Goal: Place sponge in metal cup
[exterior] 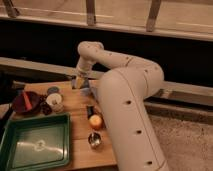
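Observation:
The metal cup (94,140) stands upright near the front edge of the wooden table (80,122), small, round and shiny, just in front of an orange fruit (95,121). My gripper (80,83) points down at the back of the table, well behind the cup, and it is shut. A blue-grey patch (89,91) lies right beside its tip on the right. I cannot tell whether that patch is the sponge or a cloth, or whether the gripper holds anything. My white arm (125,100) hides the table's right side.
A green tray (35,145) fills the front left. Behind it stand a brown-red bowl (26,101), a white cup (54,101) and a grey disc (52,90). A small dark object (90,110) lies behind the orange. A dark wall rises behind the table.

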Controlling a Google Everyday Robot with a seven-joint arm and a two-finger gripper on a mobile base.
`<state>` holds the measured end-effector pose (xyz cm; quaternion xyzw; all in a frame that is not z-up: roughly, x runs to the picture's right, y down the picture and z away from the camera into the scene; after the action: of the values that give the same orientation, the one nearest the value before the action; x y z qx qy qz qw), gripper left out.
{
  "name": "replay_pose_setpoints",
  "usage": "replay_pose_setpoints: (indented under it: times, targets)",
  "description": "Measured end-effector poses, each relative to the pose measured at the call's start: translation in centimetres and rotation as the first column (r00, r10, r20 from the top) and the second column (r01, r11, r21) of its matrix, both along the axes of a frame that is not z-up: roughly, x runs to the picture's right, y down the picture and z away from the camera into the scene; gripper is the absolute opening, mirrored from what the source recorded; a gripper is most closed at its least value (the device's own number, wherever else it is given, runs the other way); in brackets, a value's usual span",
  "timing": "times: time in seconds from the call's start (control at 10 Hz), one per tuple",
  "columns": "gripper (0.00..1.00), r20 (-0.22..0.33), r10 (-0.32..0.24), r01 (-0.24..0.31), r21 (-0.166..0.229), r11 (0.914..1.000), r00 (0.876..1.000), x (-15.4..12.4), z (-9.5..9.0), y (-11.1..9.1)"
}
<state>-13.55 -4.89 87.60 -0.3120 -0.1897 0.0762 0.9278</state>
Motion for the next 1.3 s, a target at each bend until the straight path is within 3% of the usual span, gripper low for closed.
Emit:
replay_pose_setpoints:
  times: [0.3,0.7,1.0,1.3]
  targets:
    - [0.00,-0.029,0.039,-0.040,-0.011,0.9992,0.999,3.3,-2.6,1.5]
    - [0.00,-0.004,0.132,-0.132,-0.047,0.9902,0.991,3.9,-6.2,5.5]
    - [0.00,0.028,0.150,-0.147,-0.074,0.9864,0.988,2.7,-8.6,8.1]
    - [0.00,0.020,0.113,-0.110,-0.109,0.9880,0.993,3.4,-10.9,9.8]
